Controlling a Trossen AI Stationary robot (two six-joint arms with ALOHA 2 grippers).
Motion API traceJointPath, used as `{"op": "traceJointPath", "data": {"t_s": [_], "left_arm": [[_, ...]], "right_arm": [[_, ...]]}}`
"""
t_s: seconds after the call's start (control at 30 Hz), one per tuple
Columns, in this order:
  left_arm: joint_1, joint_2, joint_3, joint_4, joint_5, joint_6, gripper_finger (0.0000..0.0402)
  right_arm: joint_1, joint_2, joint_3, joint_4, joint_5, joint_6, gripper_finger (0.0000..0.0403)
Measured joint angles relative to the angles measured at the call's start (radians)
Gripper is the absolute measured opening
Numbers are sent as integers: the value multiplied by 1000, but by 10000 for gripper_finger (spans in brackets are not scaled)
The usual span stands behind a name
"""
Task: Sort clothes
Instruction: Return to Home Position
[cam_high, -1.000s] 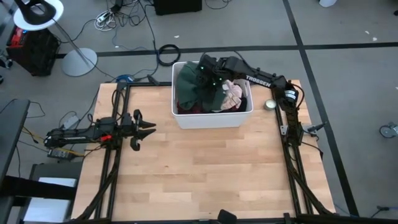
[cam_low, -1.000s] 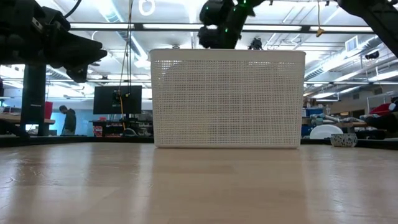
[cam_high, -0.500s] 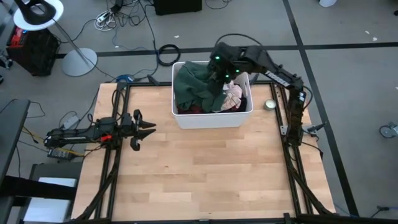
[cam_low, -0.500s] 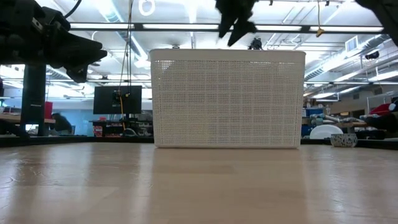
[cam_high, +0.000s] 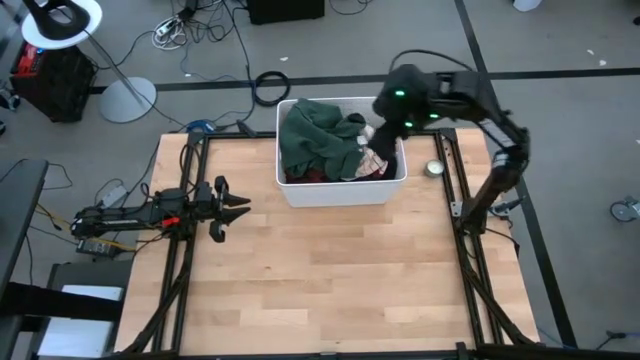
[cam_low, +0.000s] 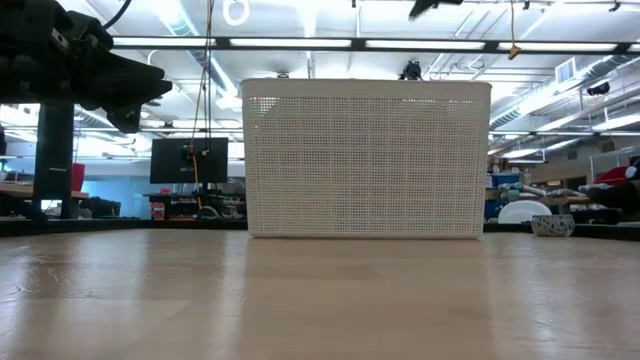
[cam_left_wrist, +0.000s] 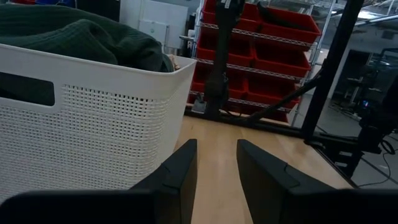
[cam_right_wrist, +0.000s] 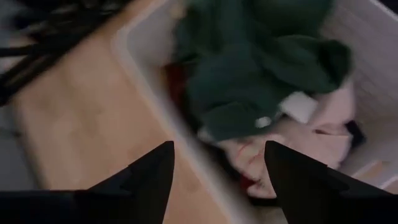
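Plank table (cam_high: 330, 270); perforated bin (cam_high: 340, 191), rumpled green shirt (cam_high: 312, 138) (left hand (cam_left_wrist: 216, 144), right hand (cam_right_wrist: 219, 147) parted, empty).

A crumpled dark green top (cam_high: 315, 140) lies heaped in the white bin (cam_high: 340, 192). A pink piece (cam_high: 378, 158) lies beside it, with what looks like maroon fabric (cam_high: 303, 178) beneath.

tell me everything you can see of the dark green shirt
The dark green soft-fabric shirt lies crumpled in a heap, filling the left and middle of the white perforated plastic bin and rising above its rim. It rests over a maroon piece and against a pink garment. The open right pincer hangs above the bin's right end, not touching it.
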Motion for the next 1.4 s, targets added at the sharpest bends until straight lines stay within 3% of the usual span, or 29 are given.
{"op": "traceJointPath", "data": {"t_s": [0.1, 0.37, 0.5, 0.6, 0.73, 0.93, 1.2, 1.4], "left_arm": [[0, 0, 0, 0, 0, 0, 119], [0, 0, 0, 0, 0, 0, 119], [0, 0, 0, 0, 0, 0, 119], [0, 0, 0, 0, 0, 0, 119], [0, 0, 0, 0, 0, 0, 119], [0, 0, 0, 0, 0, 0, 119], [0, 0, 0, 0, 0, 0, 119], [0, 0, 0, 0, 0, 0, 119]], "right_arm": [[33, -66, 0, -1, -46, -22, 247], [176, -190, 0, 0, -18, -52, 249], [286, -236, -43, 2, 59, -33, 246], [375, -292, -155, 3, 126, 36, 245], [488, -390, -410, 85, 216, 112, 245], [586, -588, -922, 517, 245, 129, 245], [606, -816, -1566, 1152, 196, 123, 245], [579, -962, -1926, 1542, 181, 129, 245]]}}
